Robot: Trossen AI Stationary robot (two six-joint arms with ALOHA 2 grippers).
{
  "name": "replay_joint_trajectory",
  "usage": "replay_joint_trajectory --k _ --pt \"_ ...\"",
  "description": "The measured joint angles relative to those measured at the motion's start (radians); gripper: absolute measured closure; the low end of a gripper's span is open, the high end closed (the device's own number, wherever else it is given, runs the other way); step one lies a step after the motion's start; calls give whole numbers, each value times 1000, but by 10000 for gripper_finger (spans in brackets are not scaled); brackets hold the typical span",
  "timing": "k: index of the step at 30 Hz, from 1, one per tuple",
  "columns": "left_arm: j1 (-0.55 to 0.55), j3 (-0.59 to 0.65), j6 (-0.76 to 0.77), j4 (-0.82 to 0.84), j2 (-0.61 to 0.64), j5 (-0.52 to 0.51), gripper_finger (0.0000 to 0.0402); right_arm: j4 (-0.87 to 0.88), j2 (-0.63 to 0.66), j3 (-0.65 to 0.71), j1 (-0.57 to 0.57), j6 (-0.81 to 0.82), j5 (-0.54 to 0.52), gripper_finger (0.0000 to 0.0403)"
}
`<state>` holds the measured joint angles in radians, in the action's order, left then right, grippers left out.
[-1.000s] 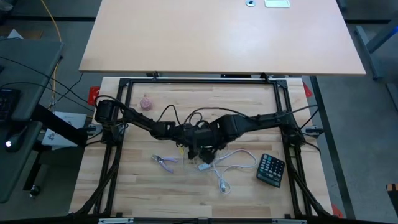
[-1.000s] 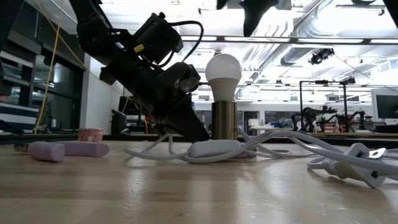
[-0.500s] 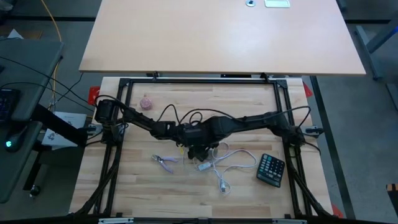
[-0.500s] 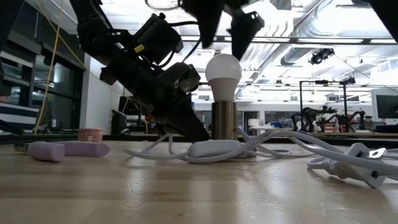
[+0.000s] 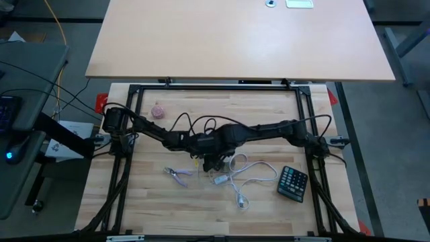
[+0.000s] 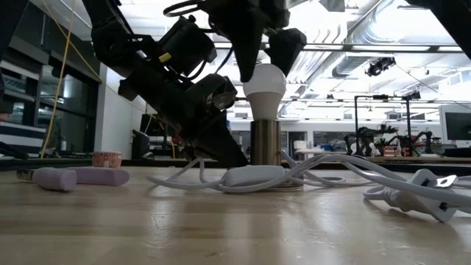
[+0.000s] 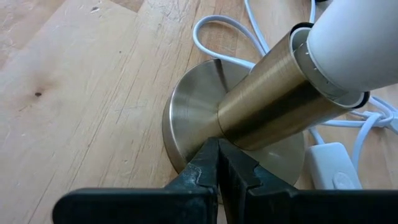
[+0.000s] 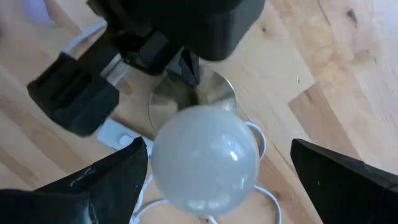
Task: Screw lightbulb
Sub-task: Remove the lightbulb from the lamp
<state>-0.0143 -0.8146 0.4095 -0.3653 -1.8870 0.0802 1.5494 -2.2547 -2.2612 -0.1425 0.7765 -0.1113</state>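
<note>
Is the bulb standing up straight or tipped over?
Standing up straight. The bulb sits atop the brass socket, globe pointing up, with the right gripper open above it.

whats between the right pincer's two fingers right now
The lightbulb. In the right wrist view it sits in the gap of the open right pincer, neither finger touching it; the low view shows the fingers flanking its globe from above.

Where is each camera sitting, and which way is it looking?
High view: above the table, looking straight down; both arms meet mid-table.
Low view: at tabletop height, looking across at the lightbulb in its brass lamp; right gripper open around the bulb.
Left wrist view: behind the shut left gripper, pressing the lamp base.
Right wrist view: looking down on the bulb between open fingers.
All close views share bulb and lamp.
</note>
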Motion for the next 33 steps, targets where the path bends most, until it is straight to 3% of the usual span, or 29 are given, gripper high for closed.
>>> replay_joint_trajectory --k 7,19,33 --pt "0 0 -1 0 0 -4 401 -1 0 19 -10 -19 25 54" --pt "0 0 7 1 0 -5 401 -5 1 21 -8 -118 56 159" --pt "3 0 49 4 0 40 401 -13 1 21 -8 -343 82 168"
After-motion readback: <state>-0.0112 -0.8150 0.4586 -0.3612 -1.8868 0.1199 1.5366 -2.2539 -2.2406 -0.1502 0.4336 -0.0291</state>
